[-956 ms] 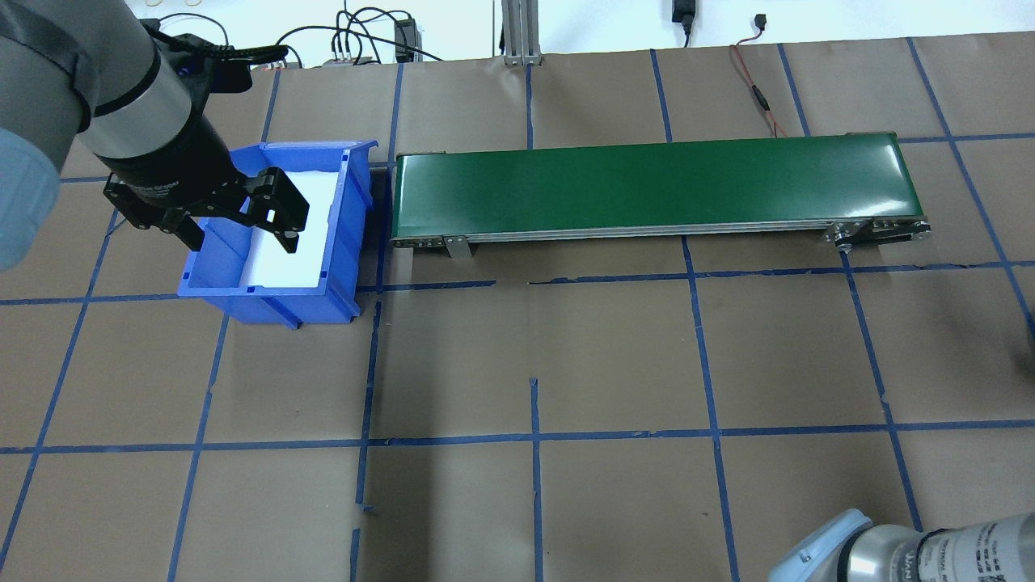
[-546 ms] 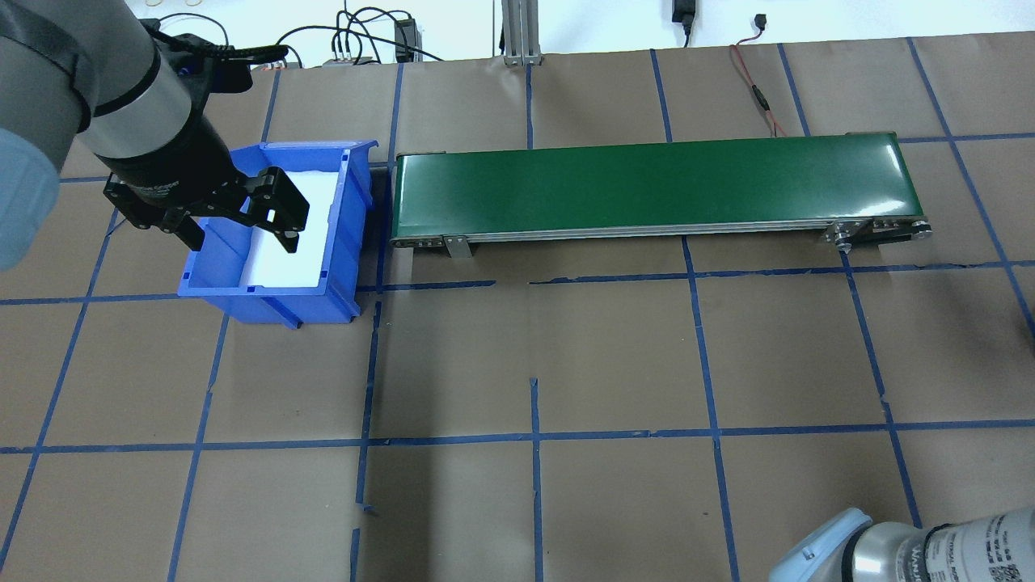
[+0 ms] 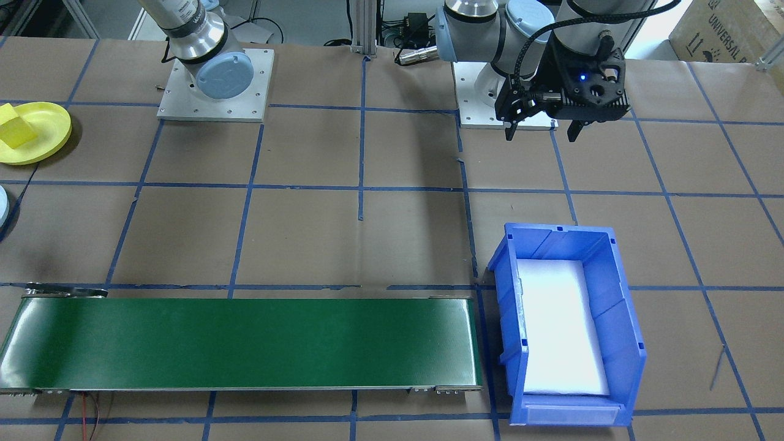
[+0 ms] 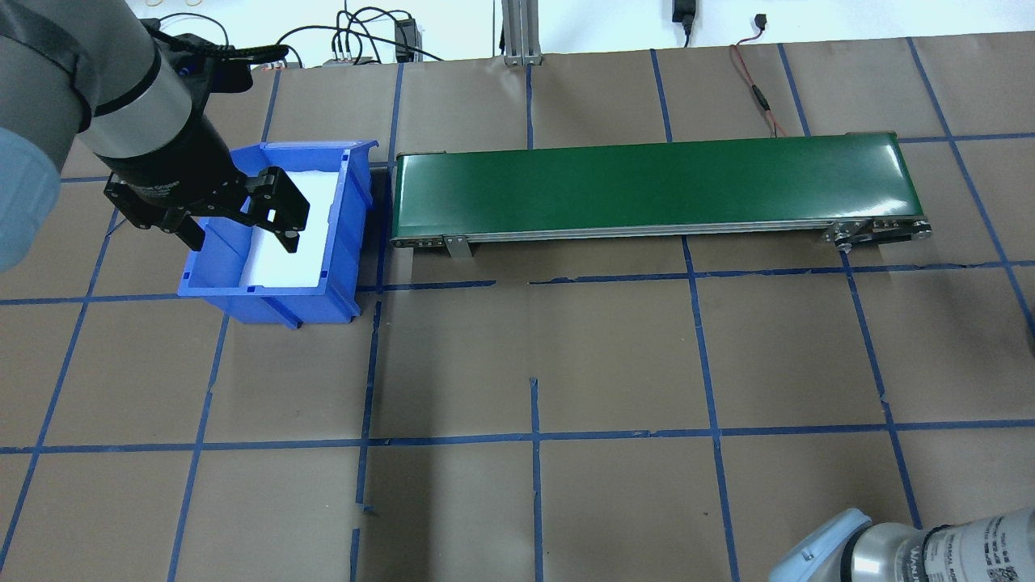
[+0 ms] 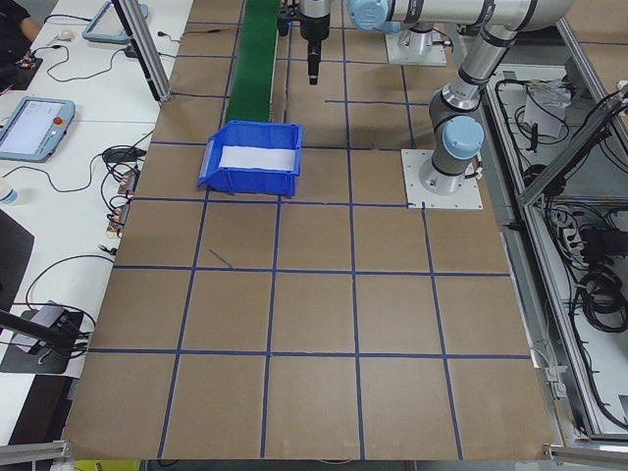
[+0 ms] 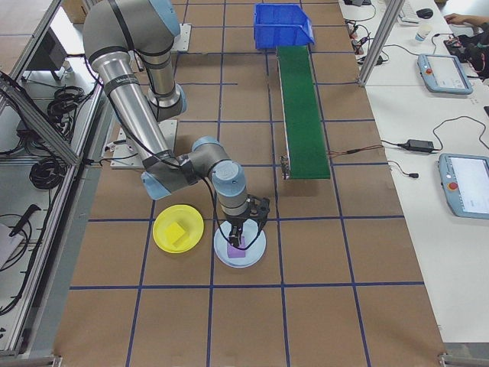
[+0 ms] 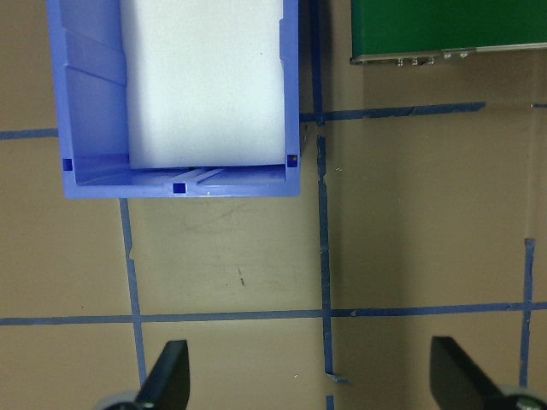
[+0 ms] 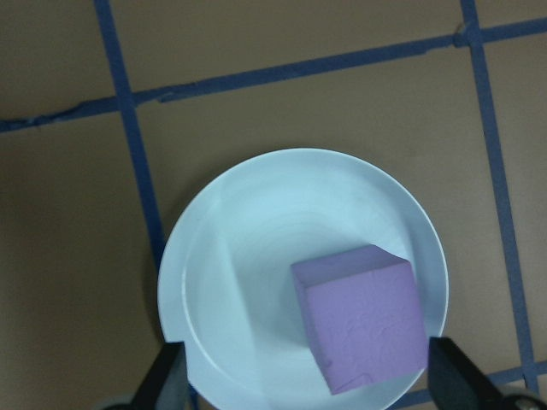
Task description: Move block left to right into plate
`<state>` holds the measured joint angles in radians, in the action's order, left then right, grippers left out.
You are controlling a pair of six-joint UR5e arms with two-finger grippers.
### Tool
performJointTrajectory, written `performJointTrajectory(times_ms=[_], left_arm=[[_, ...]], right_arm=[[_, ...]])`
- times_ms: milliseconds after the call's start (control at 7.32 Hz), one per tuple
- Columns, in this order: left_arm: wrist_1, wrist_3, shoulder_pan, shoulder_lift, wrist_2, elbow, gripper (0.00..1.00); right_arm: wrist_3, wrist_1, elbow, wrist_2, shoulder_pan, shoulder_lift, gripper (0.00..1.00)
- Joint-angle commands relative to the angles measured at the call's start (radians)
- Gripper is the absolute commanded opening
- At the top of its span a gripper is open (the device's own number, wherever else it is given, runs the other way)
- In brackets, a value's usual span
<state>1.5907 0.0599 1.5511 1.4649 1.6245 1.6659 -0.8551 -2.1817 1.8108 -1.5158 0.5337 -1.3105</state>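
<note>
While right gripper (image 8: 303, 389) hovers wide open, empty, over purple block (image 8: 361, 314) lying in pale blue plate (image 8: 256, 256): descent could clip block's edge, tip it. Left gripper (image 7: 308, 380) open, empty, near blue bin (image 7: 90, 102).

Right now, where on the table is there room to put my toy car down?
The brown paper between the green belt and the robot's side is bare. It's crowded by the yellow plate and pale blue plate, where the right hand hovers.
</note>
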Motion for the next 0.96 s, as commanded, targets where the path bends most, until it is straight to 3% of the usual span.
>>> performJointTrajectory(times_ms=[0,137,273,410,546,819], left_arm=[[0.0,0.0,0.001,0.0,0.0,0.0,1.0],[0.0,0.0,0.001,0.0,0.0,0.0,1.0],[0.0,0.0,0.001,0.0,0.0,0.0,1.0],[0.0,0.001,0.001,0.0,0.0,0.0,1.0],[0.0,0.002,0.001,0.0,0.0,0.0,1.0],[0.0,0.002,0.001,0.0,0.0,0.0,1.0]], right_arm=[[0.173,0.243,-0.01,-0.007,0.125,-0.157,1.0],[0.308,0.302,-0.024,-0.014,0.238,-0.235,1.0],[0.396,0.404,-0.043,-0.102,0.375,-0.3,1.0],[0.521,0.528,-0.08,-0.113,0.484,-0.346,1.0],[0.647,0.645,-0.137,-0.109,0.606,-0.367,1.0],[0.799,0.735,-0.27,-0.107,0.844,-0.353,1.0]])
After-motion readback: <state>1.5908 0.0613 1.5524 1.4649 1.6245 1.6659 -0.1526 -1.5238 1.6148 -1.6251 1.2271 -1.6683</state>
